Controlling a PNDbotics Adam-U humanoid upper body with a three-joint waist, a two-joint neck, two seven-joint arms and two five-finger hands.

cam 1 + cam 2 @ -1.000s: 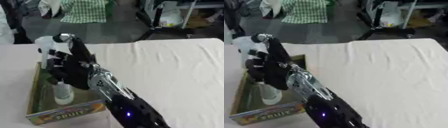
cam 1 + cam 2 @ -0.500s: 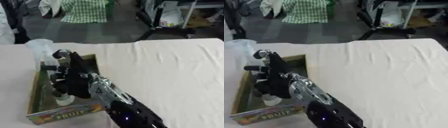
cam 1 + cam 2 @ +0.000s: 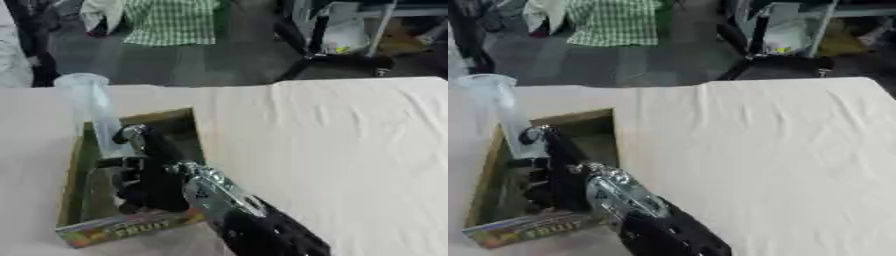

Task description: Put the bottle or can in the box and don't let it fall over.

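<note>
Box (image 3: 79,165) interior mostly empty: hand (image 3: 144,180) low inside, tall clear bottle (image 3: 92,115) upright at far-left corner. Cloth-covered table (image 3: 350,150) to the right lies open.

Glossy black forearm shell widening toward the lower edge, bright silver ribbed wrist joint (image 3: 210,187), matte black hand (image 3: 150,172) beyond it, small silver fitting near the fingertips, no markings legible

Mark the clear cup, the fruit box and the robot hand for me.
clear cup (image 3: 87,107), left eye view, upper wall below the rim
fruit box (image 3: 131,231), left eye view, printed front panel
robot hand (image 3: 144,175), left eye view, dark body of the hand inside the box
</note>
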